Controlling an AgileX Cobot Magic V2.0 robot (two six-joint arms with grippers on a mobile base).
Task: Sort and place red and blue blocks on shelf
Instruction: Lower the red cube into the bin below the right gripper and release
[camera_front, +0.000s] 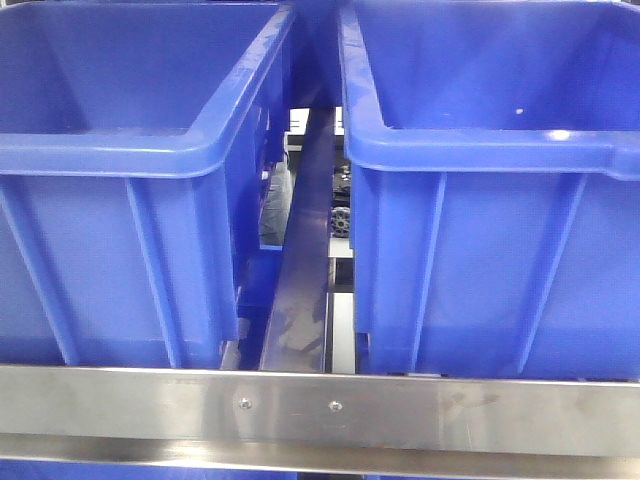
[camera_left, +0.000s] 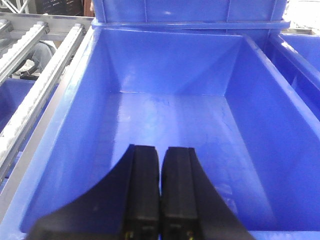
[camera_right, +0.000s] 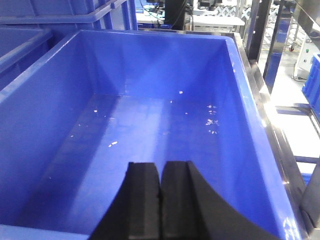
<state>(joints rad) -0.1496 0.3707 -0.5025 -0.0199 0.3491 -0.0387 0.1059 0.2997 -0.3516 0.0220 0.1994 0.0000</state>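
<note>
Two bins sat side by side on the shelf (camera_front: 320, 405), the left bin (camera_front: 130, 150) and right bin (camera_front: 490, 150) apart, a metal divider (camera_front: 305, 260) running back between them. The front rail crossed before both. Roller tracks (camera_left: 37, 85) lay left of the left bin.

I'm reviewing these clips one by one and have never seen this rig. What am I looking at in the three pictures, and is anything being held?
It is a two-armed robot. The front view looks at a steel shelf rail with two large blue bins, left bin and right bin, standing behind it. The other two views sit on the wrists. The left gripper, its black fingers pressed together, hangs over an empty bin. The right gripper, likewise shut, hangs over a bin holding only pale specks. Nothing is held, and no red or blue block is in sight.
</note>
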